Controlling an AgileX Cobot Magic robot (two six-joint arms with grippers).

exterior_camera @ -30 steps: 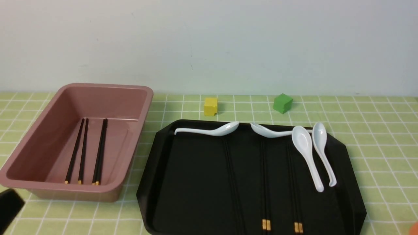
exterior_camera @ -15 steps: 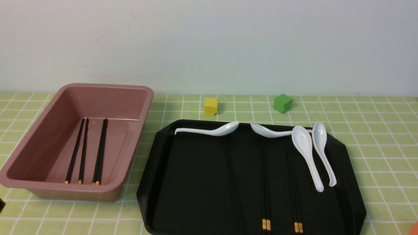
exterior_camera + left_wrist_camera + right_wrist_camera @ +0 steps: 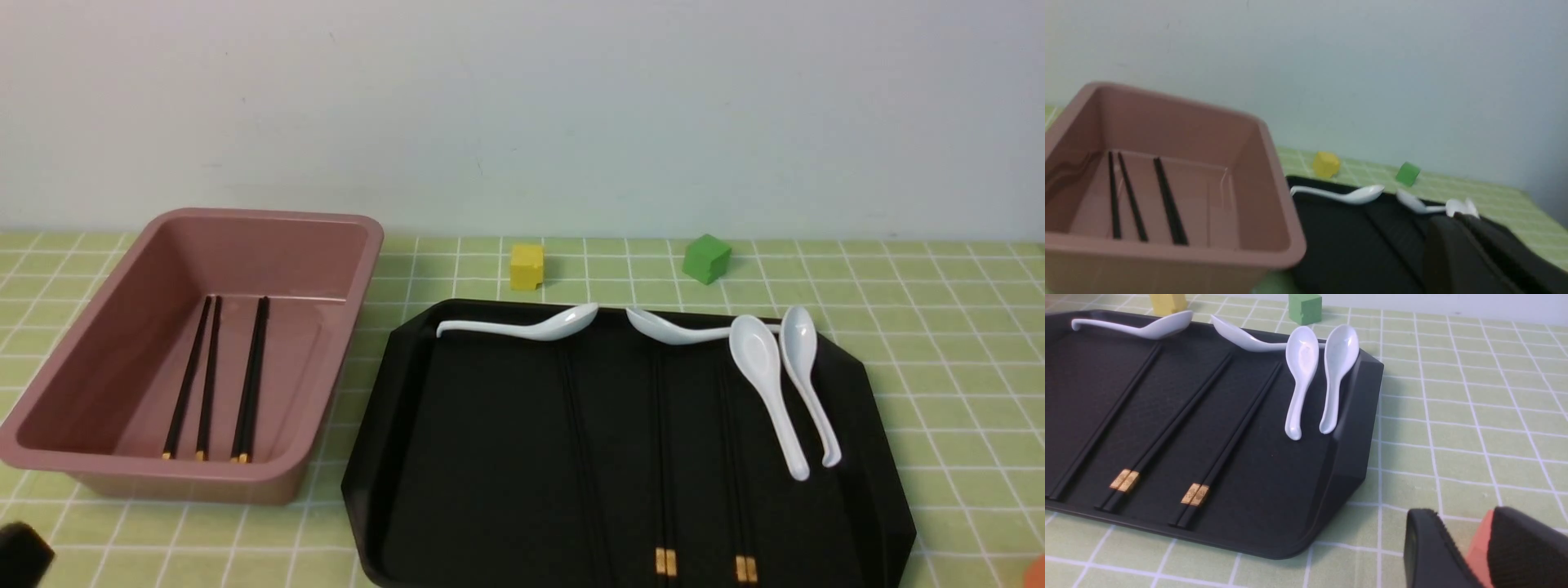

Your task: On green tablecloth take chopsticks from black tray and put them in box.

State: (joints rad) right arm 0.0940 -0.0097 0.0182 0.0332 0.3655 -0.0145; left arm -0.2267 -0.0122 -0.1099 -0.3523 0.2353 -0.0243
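The black tray (image 3: 490, 457) lies on the green tablecloth (image 3: 939, 367) at centre right. Three pairs of black chopsticks (image 3: 665, 457) lie lengthwise in it, and they also show in the right wrist view (image 3: 1167, 433). The pink-brown box (image 3: 245, 216) stands to the tray's left, with more chopsticks (image 3: 208, 376) on its floor. My left gripper (image 3: 1451, 218) hangs near the box's front corner, jaws together and empty. My right gripper (image 3: 1466, 522) is open and empty over the cloth, off the tray's near right corner.
Several white spoons (image 3: 767, 384) lie along the tray's far and right sides. A yellow cube (image 3: 526, 266) and a green cube (image 3: 706, 258) sit behind the tray. An orange block (image 3: 1478, 547) lies on the cloth just beyond my right fingers. A dark part of my left arm (image 3: 20, 555) shows at the front left.
The dark part of my left arm at the front left slid almost out of view, then came back lower. Nothing on the table has moved.
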